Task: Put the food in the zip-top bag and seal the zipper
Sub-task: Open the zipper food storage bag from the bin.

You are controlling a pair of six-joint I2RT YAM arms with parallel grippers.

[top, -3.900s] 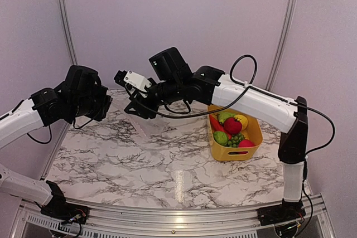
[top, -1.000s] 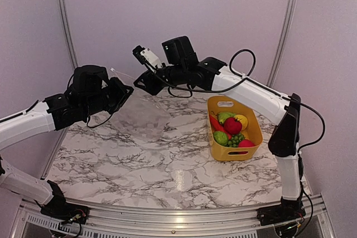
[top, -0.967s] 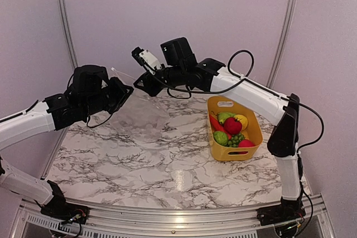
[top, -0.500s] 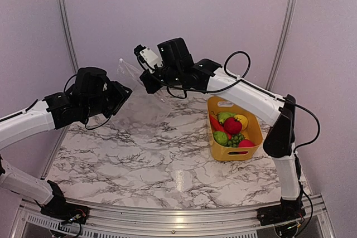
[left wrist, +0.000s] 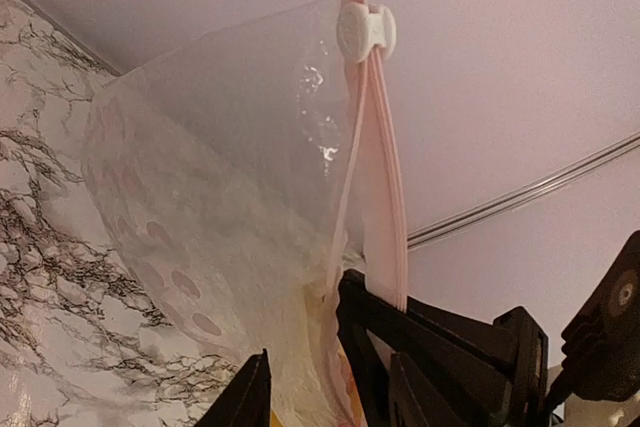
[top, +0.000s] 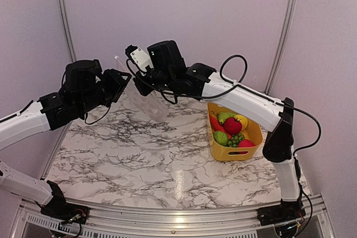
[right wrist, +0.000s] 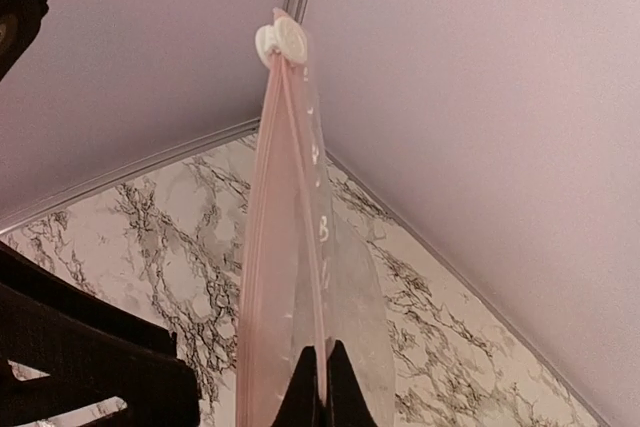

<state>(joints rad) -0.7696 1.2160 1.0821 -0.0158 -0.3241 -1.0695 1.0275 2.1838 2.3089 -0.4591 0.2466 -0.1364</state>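
Right wrist: fingers [right wrist: 303, 409] pinch zipper [right wrist: 270, 267] edge, bag [right wrist: 350, 287] hanging over table [right wrist: 160, 237].

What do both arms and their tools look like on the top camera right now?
The left arm and right arm both have white tubular links joined by chunky black joints. Thin black wiring loops loosely along each, most visibly the right arm's cable. The left tool and right tool have slim, black, tapered fingers. A small white block sits on the right wrist.
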